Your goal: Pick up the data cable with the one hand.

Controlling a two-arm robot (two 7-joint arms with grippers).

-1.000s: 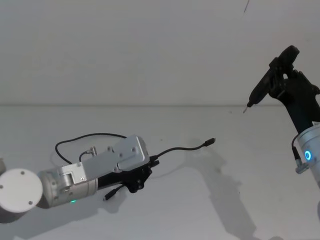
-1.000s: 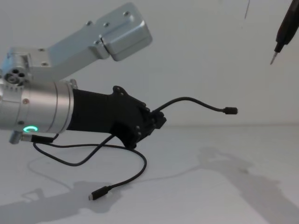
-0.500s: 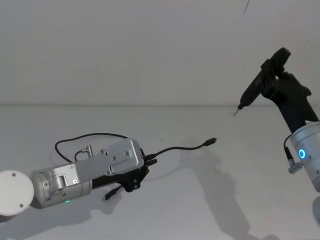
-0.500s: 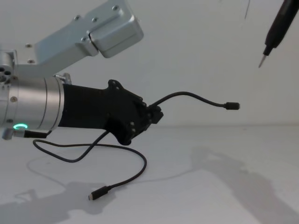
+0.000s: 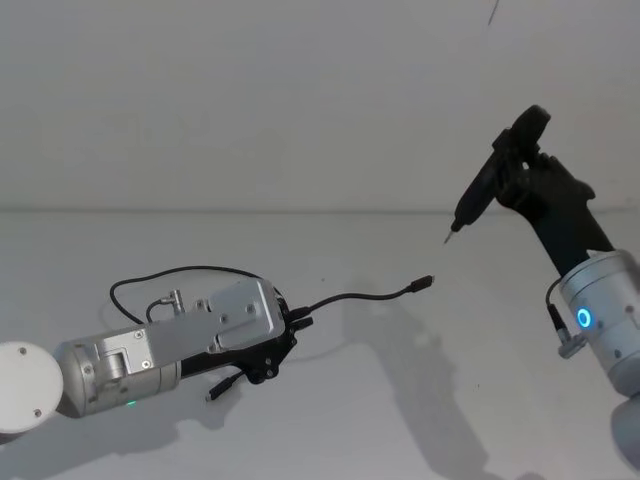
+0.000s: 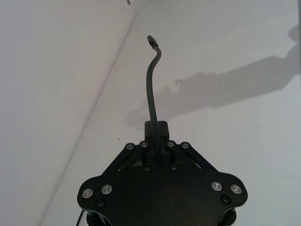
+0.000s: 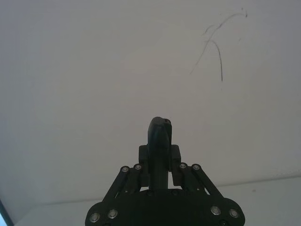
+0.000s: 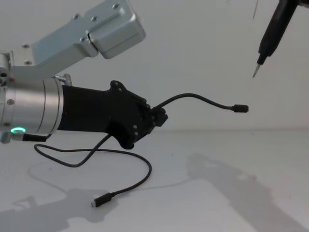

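Left hand point(image 5: 292, 328) drawn back slightly toward 8 o'clock, fingers clamped on cable point(image 5: 365, 296). Short end juts clear of bench point(image 5: 470, 420) toward 3 o'clock. Long tail loops behind; far plug appears down on bench. Right hand point(image 5: 520, 168), gripping pen tool point(image 5: 478, 192), swung inward from 3 o'clock. Pick-up judged nearly done; tail not yet lifted.

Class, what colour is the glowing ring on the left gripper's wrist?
Green; the ring shows best in the chest view.

Bare robot test lab, by the look: plain white tabletop point(image 5: 60, 250), blank white wall point(image 5: 250, 100) behind, dark scuff point(image 5: 493, 12) far right.
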